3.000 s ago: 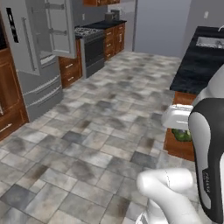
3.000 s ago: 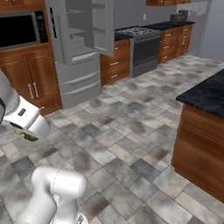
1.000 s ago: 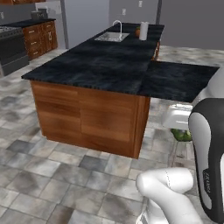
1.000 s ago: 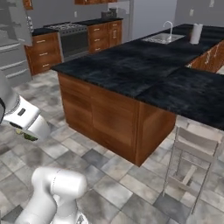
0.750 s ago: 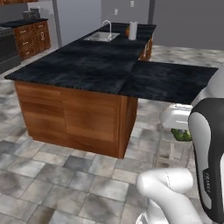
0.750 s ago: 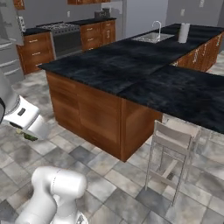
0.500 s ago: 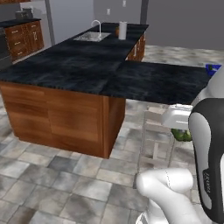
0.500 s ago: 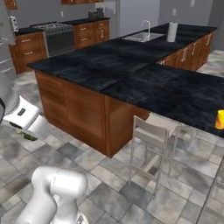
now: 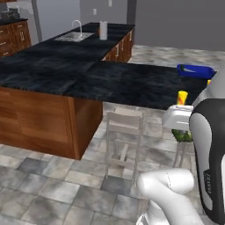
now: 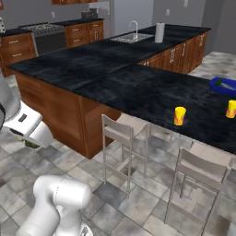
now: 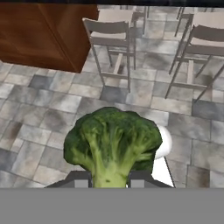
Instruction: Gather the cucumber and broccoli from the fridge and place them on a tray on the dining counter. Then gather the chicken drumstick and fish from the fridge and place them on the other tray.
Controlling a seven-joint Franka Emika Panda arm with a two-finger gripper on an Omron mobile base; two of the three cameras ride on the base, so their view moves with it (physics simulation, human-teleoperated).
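Your gripper point(image 11: 107, 177) is closed tight on the broccoli point(image 11: 113, 144). It pinches the pale stem, and the lumpy green head sticks out in front. You are carrying it low, over the tiled floor point(image 11: 39, 118), not yet at the dining counter point(image 10: 152, 94).

The broccoli is probably light and a bit bumpy. The stem is the firm part, so that looks like the best place to hold it. The green top would likely crumble if you squeezed it. The head is wider than the fingers, so it could wobble if you swing fast.

A blue tray point(image 10: 223, 85) sits at the far end of the counter. Two yellow cups point(image 10: 179, 115) stand near the counter's edge, well apart from each other. Grey stools point(image 10: 120, 138) stand just beside the counter, between you and the top. You will likely need to lift the broccoli up over the stools and the counter edge, and stay away from the cups.
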